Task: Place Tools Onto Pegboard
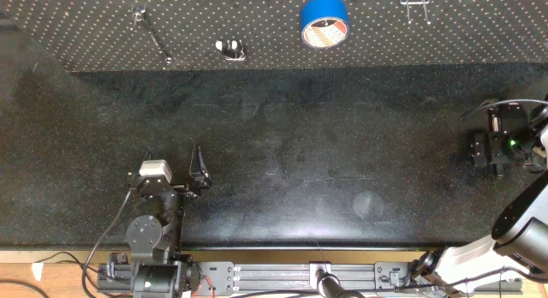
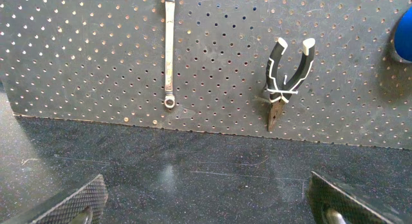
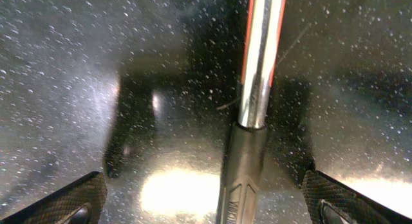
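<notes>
A tool with a chrome shaft (image 3: 261, 56) and a dark handle (image 3: 241, 179) lies on the black mat. My right gripper (image 3: 206, 205) hangs low over it, open, with the handle between the fingers and touching neither. In the top view the right gripper (image 1: 501, 144) is at the mat's far right. On the pegboard (image 1: 257, 24) hang a wrench (image 2: 168, 50), black-and-white pliers (image 2: 286, 79) and a blue tape roll (image 1: 324, 22). My left gripper (image 1: 171, 163) stays near the front left, open and empty, facing the board.
An empty metal hook (image 1: 417, 7) sticks out of the pegboard at the upper right. The black mat (image 1: 325, 152) stretches bare between the two arms. Cables run along the front rail below the mat.
</notes>
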Robot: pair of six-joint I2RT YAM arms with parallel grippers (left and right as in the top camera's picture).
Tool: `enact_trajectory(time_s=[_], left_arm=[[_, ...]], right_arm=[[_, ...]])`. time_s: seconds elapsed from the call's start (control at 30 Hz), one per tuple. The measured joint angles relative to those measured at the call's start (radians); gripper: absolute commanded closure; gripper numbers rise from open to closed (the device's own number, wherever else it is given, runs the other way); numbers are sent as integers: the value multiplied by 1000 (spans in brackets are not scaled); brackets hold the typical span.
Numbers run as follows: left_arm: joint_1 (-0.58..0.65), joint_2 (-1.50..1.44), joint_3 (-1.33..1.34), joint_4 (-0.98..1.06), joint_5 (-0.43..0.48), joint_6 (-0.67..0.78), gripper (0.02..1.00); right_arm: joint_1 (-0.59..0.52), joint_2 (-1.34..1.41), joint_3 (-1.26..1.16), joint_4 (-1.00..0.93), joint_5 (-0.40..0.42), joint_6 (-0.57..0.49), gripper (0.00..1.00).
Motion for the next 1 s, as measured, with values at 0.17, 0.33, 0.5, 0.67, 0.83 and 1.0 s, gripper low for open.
enact_trajectory(time_s=[0.17,0.33,0.5,0.67,0.83,1.0], left_arm=[[0,0,0,0,0,0,23],[0,0,0,0,0,0,20],[0,0,0,0,0,0,23],[0,0,0,0,0,0,23],[0,0,0,0,0,0,23],[0,0,0,0,0,0,20]], right_arm=[[0,5,0,15,58,-3,20],[1,12,2,22,61,-10,803],[2,16,9,47,81,-12,925],[1,-109,-12,93,-83,-6,925],[197,-652,-6,191,-272,218,925],[497,-698,-7,294,-263,375,925]])
